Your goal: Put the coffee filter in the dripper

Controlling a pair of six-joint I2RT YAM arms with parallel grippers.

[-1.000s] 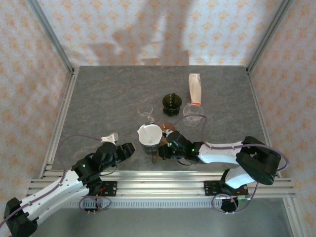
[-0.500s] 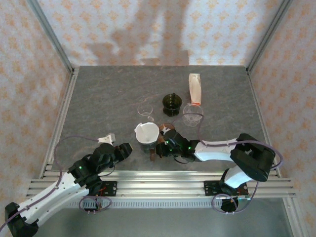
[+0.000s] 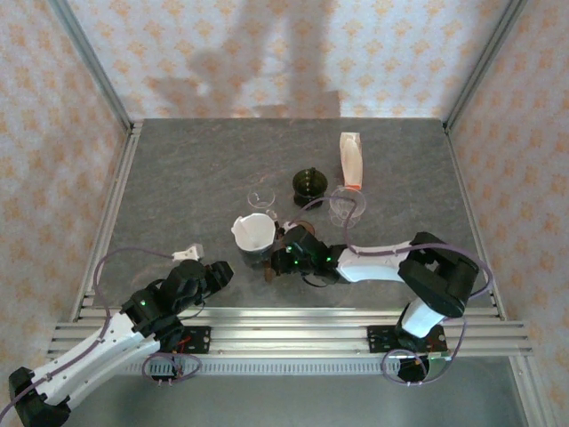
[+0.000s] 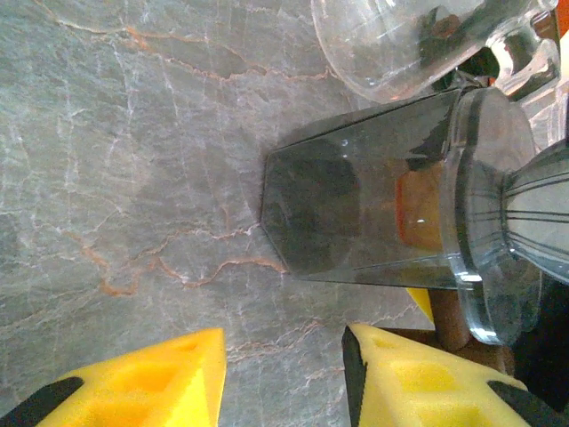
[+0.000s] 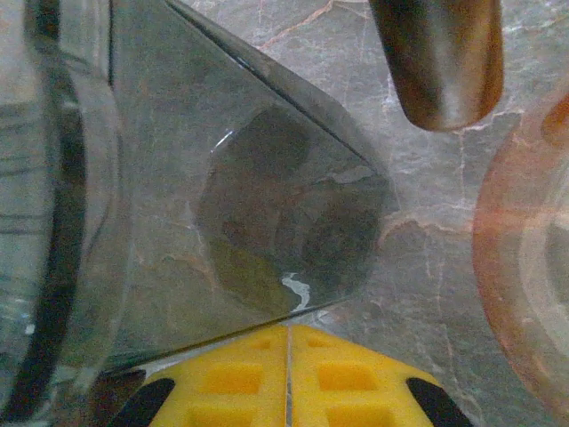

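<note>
coffee filter (image 3: 252,230) sits mouth-up in the dripper (image 3: 260,253) near the table's middle. seen from overhead, it leans toward ten o'clock rather than sitting square.

right gripper (image 5: 289,347) has its yellow foam pads pressed together with no gap. the dripper's smoky wall is directly at their twelve o'clock in the wrist view. whether a thin edge is nipped between them i cannot tell. my guess is that it steadies or nudges the dripper so the cone can settle.

left gripper (image 4: 283,356) is at the dripper's seven o'clock overhead. its pads are apart with only bare stone between them, but they are closing near the dripper.

the filter is a white paper cone. the dripper is translucent grey plastic, faceted at the base and ribbed higher up. a brown handle (image 5: 436,58), rounded and smooth, sticks out from it. the table (image 3: 178,178) is grey veined stone.

farther out, taken from the dripper:
- the left arm's white camera housing at nine o'clock
- a clear cup (image 3: 260,197) at twelve
- a dark green vessel (image 3: 308,185) at one
- a glass (image 3: 347,205) and a white packet (image 3: 351,158) toward two
</note>
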